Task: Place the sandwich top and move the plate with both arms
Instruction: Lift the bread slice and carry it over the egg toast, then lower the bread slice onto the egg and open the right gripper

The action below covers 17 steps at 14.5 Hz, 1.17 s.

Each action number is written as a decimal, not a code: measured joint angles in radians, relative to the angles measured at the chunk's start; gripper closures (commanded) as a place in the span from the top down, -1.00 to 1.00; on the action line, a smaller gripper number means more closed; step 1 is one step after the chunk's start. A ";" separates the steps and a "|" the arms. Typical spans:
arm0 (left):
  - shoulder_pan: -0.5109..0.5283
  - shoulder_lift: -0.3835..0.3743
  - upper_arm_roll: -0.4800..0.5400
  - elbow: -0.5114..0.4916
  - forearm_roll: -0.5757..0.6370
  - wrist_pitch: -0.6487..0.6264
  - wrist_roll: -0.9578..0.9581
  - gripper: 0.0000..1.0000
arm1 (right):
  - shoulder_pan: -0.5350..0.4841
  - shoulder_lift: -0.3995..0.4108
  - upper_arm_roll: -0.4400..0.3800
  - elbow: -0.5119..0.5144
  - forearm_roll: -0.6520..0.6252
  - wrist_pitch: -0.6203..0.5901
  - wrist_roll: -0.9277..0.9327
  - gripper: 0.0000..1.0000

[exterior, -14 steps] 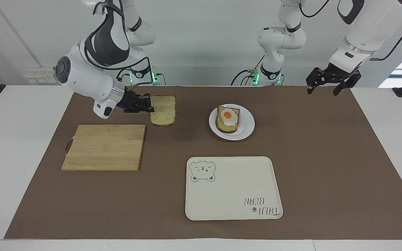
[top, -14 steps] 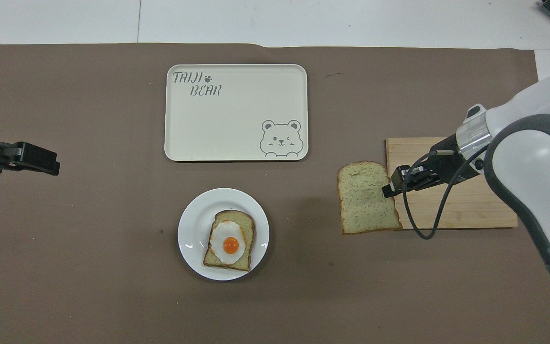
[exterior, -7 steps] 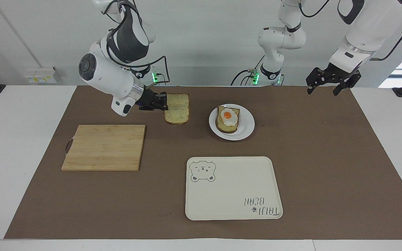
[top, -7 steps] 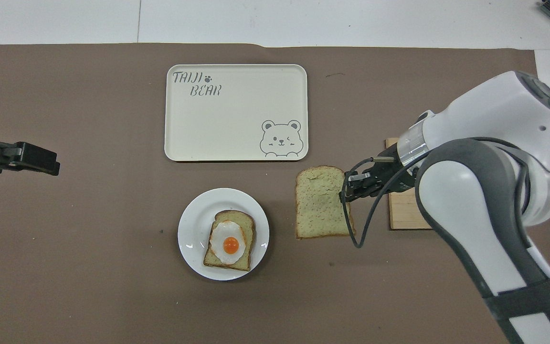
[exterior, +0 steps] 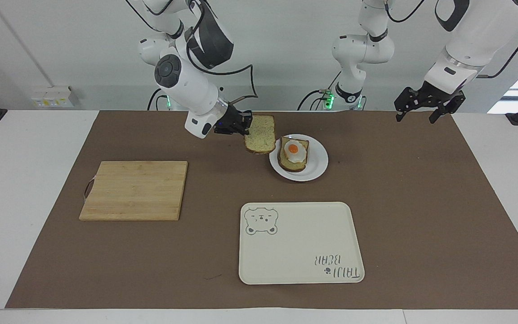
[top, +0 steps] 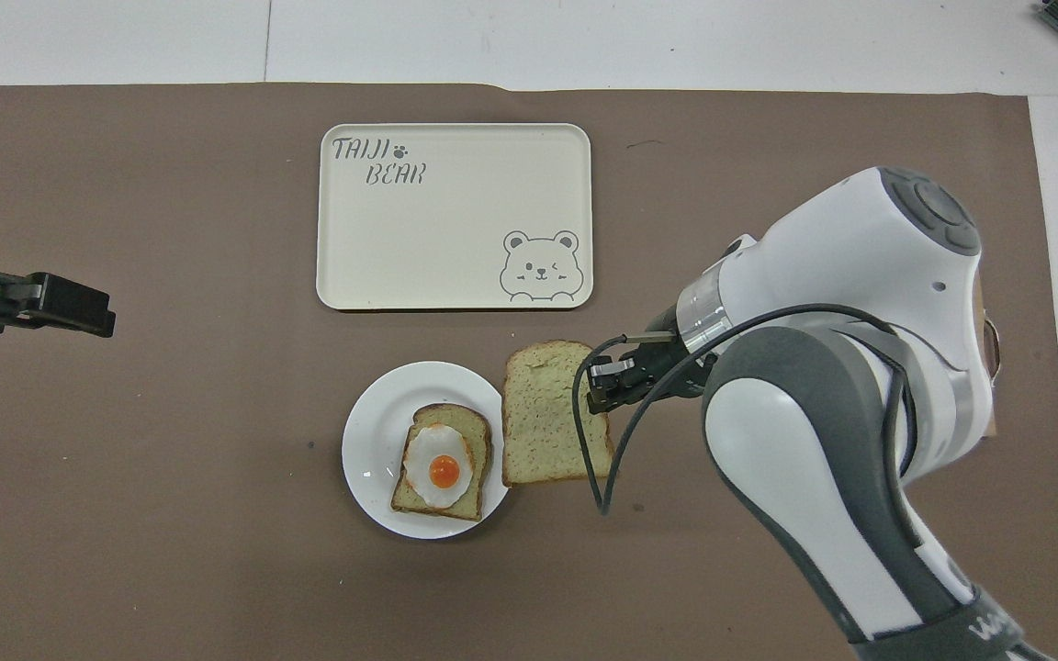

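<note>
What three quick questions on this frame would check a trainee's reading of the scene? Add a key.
1. True or false: the sandwich top already lies on the egg slice.
2. Which gripper holds the sandwich top: (a) left gripper, (b) right gripper?
3. What does the plate rest on: the brown mat, the cutting board or the bear tray?

Key: 1. False; it hangs in the air at the plate's edge, toward the right arm's end. 2. (b); the left gripper waits over the mat's corner. 3. The brown mat.
</note>
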 measured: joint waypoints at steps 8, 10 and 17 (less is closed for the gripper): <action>0.000 0.000 0.000 0.000 0.000 0.000 0.000 1.00 | 0.106 0.000 0.013 -0.023 0.041 0.091 0.099 -1.00; 0.000 0.000 0.000 0.000 0.000 0.000 0.000 1.00 | 0.135 0.001 0.014 -0.039 0.052 0.129 0.105 -1.00; 0.000 0.000 0.000 0.000 0.000 0.000 0.000 1.00 | 0.233 0.043 0.015 -0.105 0.052 0.305 0.125 -1.00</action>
